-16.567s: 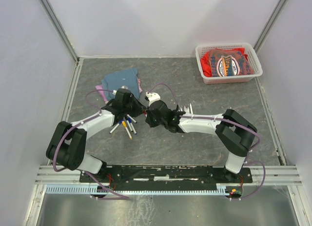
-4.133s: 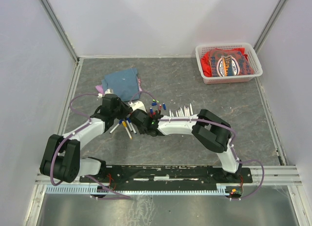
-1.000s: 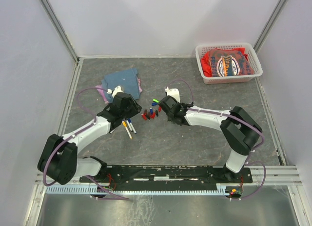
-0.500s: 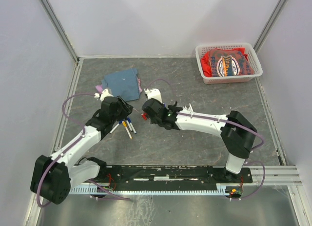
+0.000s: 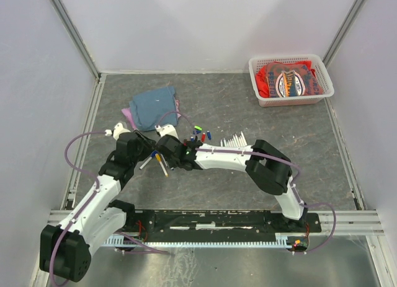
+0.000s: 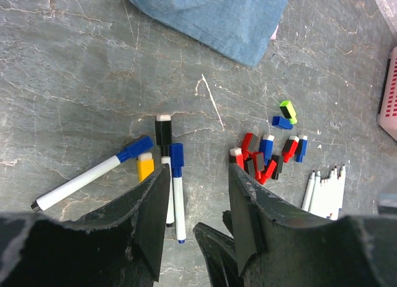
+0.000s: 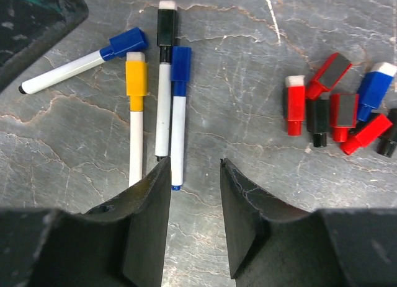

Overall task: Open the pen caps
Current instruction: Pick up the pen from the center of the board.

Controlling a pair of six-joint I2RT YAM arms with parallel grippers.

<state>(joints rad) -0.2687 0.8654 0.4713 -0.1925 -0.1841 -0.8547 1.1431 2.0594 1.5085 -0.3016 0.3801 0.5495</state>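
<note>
Several capped pens lie side by side, with blue (image 7: 127,39), yellow (image 7: 136,77), black (image 7: 167,20) and blue (image 7: 181,64) pen caps on white barrels. Loose pen caps (image 7: 332,107), red, blue and black, sit in a heap to their right. They also show in the left wrist view as a cap heap (image 6: 265,154), with a green cap (image 6: 287,110) beyond. Bare white barrels (image 5: 236,140) lie further right. My right gripper (image 7: 195,166) hangs open just short of the capped pens (image 5: 159,160). My left gripper (image 6: 198,175) is open too, above them, holding nothing.
A folded blue cloth (image 5: 154,106) lies behind the pens. A white basket (image 5: 257,82) with red clothing stands at the back right. The two grippers, left (image 5: 142,150) and right (image 5: 165,152), are close together over the pens.
My right gripper has swept left from the loose caps to the capped pens. My left arm has pulled back and to the left.
</note>
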